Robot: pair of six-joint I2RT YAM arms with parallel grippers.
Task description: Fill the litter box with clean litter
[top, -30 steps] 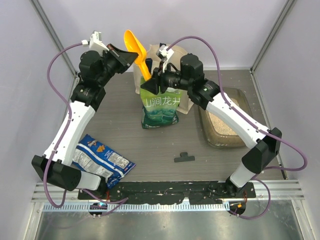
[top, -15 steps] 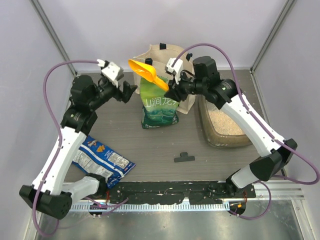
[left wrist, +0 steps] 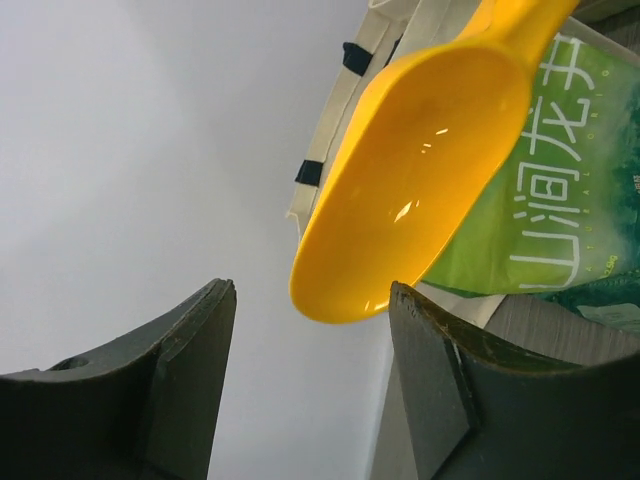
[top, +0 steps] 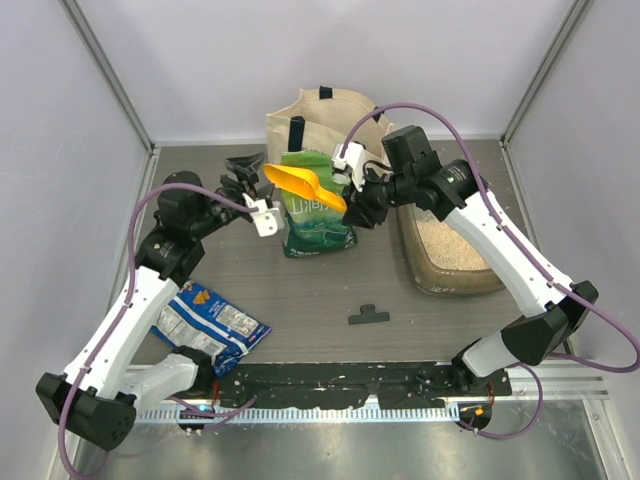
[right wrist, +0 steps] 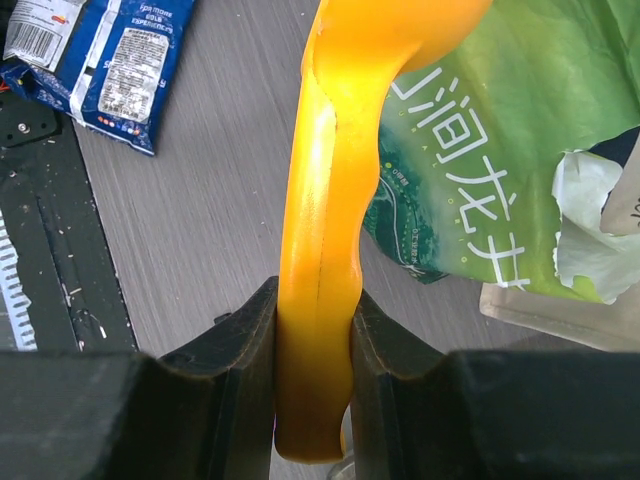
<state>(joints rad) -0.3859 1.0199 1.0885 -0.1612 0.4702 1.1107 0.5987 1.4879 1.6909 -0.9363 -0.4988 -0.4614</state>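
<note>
The right gripper (right wrist: 315, 325) is clamped on the handle of the yellow plastic scoop (top: 300, 183) — its bowl sits at frame centre, before the green-and-white pouch (top: 318, 225). The left gripper (left wrist: 310, 290) gapes, holding nothing. The shallow grey-brown plastic litter box (top: 455, 284) lies right of centre — pale beige sandy litter (top: 445, 245) is inside it.

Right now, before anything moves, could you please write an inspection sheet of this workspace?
Surface: grey wood-grain table, pale specks on the black base plate.
Job's things: litter box at right with beige litter inside.
Clutter: green pouch upright at centre, tote bag behind it, blue snack bag at near left, black clip in front.
Grippers: right gripper shut on the handle of the yellow scoop; left gripper open, holding nothing.
Cables: purple cables loop above both arms.
Surroundings: pale walls, metal frame posts; nothing else seen.
</note>
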